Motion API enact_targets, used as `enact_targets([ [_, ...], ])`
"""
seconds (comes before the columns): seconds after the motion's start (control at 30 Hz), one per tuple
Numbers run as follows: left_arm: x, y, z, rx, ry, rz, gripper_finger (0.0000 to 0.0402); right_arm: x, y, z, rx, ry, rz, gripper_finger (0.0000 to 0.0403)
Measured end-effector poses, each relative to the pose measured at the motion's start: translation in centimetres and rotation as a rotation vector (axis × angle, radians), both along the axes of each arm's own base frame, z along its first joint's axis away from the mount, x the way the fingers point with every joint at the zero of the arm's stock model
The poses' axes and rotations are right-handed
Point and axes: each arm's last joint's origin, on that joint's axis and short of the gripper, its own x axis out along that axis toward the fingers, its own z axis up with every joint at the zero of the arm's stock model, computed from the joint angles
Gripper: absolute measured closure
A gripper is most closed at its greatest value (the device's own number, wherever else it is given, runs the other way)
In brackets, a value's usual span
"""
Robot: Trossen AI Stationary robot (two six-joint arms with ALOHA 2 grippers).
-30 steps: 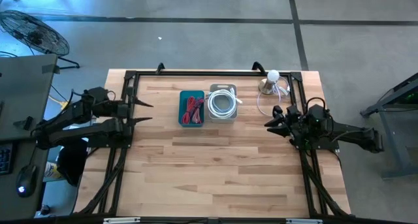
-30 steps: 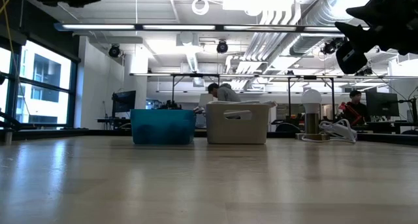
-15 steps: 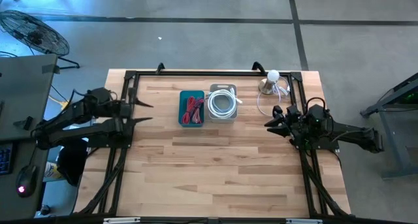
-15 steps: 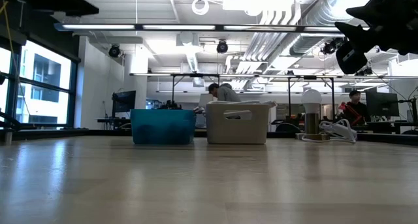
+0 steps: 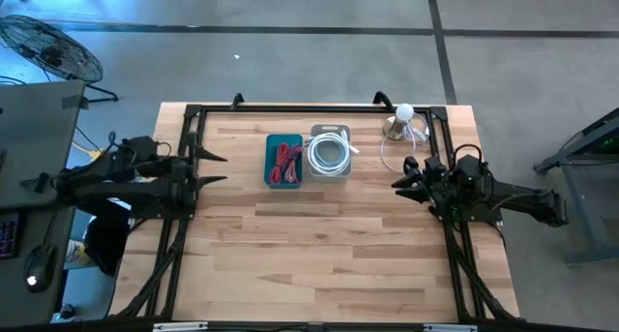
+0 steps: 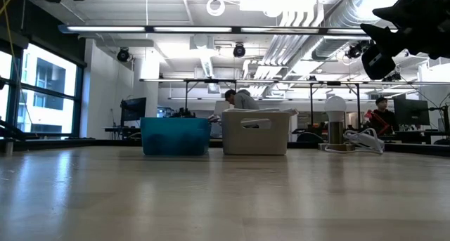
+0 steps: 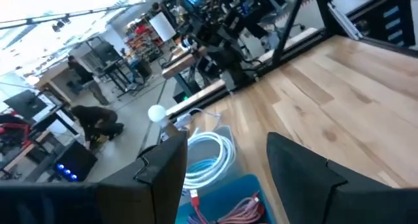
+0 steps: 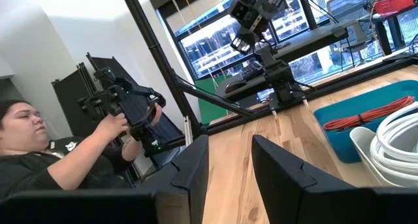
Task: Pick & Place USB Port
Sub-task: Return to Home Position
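A blue bin [image 5: 283, 162] holds red cables [image 7: 230, 208]. Beside it, a pale bin [image 5: 330, 153] holds a coiled white cable [image 7: 208, 160]. A white bulb on a round base [image 5: 401, 119] stands near the far right corner, and a loose white cord [image 5: 395, 150] lies by it. My left gripper [image 5: 215, 168] hovers open over the table's left edge, pointing at the bins; the left wrist view also shows it [image 7: 225, 178]. My right gripper [image 5: 406, 174] hovers open at the right side near the cord; the right wrist view shows it [image 8: 228, 175] pointing past the bins [image 8: 366, 113].
A black frame [image 5: 290, 108] runs along the table's far, left and right edges. Bare wood [image 5: 319, 245] fills the middle and near half of the table. A person [image 8: 46, 159] at the left side holds a control arm. A fan [image 5: 48, 46] stands off the table.
My left arm's rear links have swung and flattened beyond the table's left edge. Its gripper has stayed open in nearly the same place. The bins and cables have not moved.
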Motion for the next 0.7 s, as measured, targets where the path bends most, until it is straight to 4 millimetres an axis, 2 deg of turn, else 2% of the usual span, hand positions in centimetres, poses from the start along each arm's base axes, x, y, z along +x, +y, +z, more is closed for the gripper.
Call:
enact_targets([
  [0.27, 0.6, -0.1, -4.0, 0.012, -0.097, -0.019, 0.0197, 0.0, 0.0, 0.0, 0.000, 0.000, 0.000, 0.0293],
  [0.7, 2.2, 0.0, -7.9, -0.007, -0.149, -0.047, 0.0197, 0.0, 0.0, 0.0, 0.000, 0.000, 0.000, 0.0293],
])
